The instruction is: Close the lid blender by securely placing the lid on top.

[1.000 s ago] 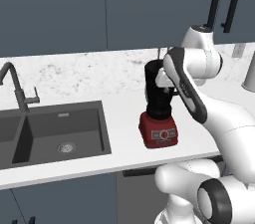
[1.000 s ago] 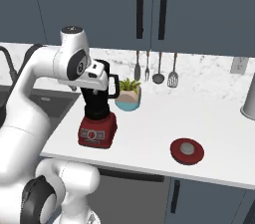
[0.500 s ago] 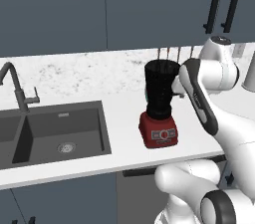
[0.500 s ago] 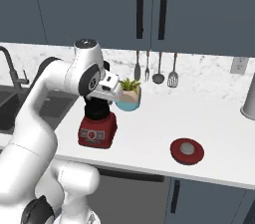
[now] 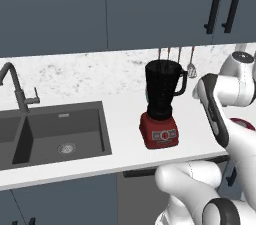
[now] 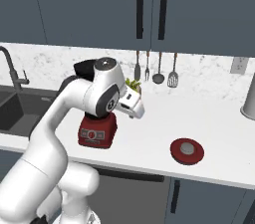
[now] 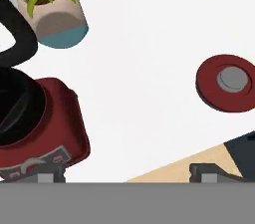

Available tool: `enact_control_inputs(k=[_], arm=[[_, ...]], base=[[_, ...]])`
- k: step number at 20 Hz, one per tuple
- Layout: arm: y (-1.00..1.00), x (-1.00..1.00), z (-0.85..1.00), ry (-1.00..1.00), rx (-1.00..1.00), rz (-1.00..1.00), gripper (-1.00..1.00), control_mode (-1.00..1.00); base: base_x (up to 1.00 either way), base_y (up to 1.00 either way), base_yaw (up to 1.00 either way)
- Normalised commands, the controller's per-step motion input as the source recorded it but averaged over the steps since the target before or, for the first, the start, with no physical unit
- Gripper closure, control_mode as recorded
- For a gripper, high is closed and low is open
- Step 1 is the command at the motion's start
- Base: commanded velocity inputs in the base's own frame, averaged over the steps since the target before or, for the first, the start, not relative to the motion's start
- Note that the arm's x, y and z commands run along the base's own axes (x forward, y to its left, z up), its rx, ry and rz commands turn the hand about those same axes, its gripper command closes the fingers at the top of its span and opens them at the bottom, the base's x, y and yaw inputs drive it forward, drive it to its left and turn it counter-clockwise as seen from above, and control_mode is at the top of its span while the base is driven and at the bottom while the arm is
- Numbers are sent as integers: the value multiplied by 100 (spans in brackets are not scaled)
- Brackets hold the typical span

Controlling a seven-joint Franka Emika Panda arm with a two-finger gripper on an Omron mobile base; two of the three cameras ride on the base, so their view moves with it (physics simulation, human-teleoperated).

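The blender [image 5: 162,104] stands on the white counter, its black jar open at the top above a red base [image 6: 97,131]. In the hand view its base and lower jar fill the lower left. The lid [image 6: 187,151], a red disc with a grey cap, lies flat on the counter to the blender's right, near the front edge; the hand view has the lid [image 7: 228,82] at the right. My gripper [image 7: 127,177] is open with nothing between its fingers. It hovers over the counter between blender and lid, with the hand [image 6: 132,106] just right of the jar.
A potted plant [image 7: 52,11] stands behind the blender by the wall. Utensils [image 6: 158,68] hang on the backsplash. A sink [image 5: 55,134] with a faucet [image 5: 15,86] lies to the left. A grey vessel [image 6: 249,99] stands at the far right. The counter's front edge [image 7: 164,166] is close below my hand.
My arm has swung right, away from the blender jar, which now stands uncovered in the left base view. The blender and lid have not moved.
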Motion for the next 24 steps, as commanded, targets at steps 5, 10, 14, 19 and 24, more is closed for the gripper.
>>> enact_control_inputs(k=[5, 10, 14, 19, 24], arm=[[-74, 0, -25, 0, 0, -14, -100, -100], [-79, 0, -28, 0, 0, -2, -100, -100], [-82, 0, -32, 0, 0, 0, -100, -100], [-69, 0, -39, 0, 0, 0, -100, -100], [-50, 5, -38, 0, 0, 0, -100, -100]], base=[[0, 0, 0], [0, 0, 0], [0, 0, 0], [0, 0, 0], [0, 0, 0]])
